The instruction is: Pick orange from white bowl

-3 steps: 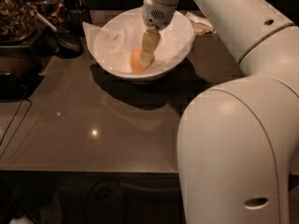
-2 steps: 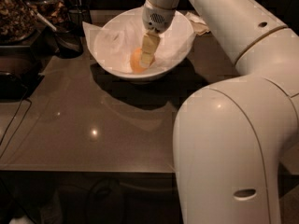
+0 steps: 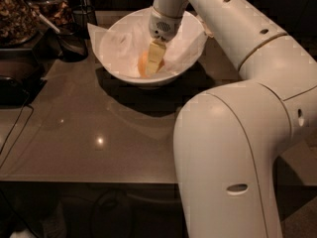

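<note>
The white bowl (image 3: 115, 72) stands at the back of the dark table, lined with crumpled white paper. The orange (image 3: 142, 65) lies low inside it, near the middle, partly hidden by my gripper. My gripper (image 3: 153, 63) reaches down into the bowl from above and sits right at the orange, its pale tip covering the fruit's right side. The white arm (image 3: 233, 43) runs from the bowl up and over to the right.
A small dark cup (image 3: 73, 42) with a scoop stands just left of the bowl. A jar of nuts (image 3: 15, 14) is at the back left, with a black device (image 3: 15, 86) and cable along the left edge. My bulky arm body (image 3: 228, 167) fills the right foreground.
My gripper stays down in the bowl at the orange. The near part of my arm has shifted slightly to the left.
</note>
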Motion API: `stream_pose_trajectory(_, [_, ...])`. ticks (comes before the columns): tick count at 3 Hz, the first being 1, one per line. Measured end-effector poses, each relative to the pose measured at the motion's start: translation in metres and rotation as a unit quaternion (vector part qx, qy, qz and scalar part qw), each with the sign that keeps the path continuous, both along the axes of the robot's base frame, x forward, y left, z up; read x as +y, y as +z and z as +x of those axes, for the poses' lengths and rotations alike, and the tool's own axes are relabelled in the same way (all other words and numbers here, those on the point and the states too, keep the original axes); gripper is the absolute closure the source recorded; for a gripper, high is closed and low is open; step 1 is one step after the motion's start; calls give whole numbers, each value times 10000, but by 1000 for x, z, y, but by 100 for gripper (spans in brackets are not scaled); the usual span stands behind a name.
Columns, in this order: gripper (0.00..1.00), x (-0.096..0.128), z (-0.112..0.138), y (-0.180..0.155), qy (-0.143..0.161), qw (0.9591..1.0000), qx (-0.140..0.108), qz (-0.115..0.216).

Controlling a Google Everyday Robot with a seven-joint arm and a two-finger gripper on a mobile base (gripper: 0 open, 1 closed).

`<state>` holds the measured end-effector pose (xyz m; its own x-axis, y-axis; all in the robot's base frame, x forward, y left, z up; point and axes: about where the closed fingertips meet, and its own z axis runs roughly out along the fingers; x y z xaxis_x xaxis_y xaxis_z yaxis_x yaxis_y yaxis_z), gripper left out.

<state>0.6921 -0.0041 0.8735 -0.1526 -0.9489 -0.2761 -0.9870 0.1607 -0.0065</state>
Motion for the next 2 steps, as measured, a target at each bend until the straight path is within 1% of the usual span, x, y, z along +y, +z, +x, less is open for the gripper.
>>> stream_pose_trajectory(1, [24, 4, 0, -14, 23, 9998, 170, 101])
stream_pose_trajectory(2, [34, 4, 1, -19, 18, 9995, 253, 163])
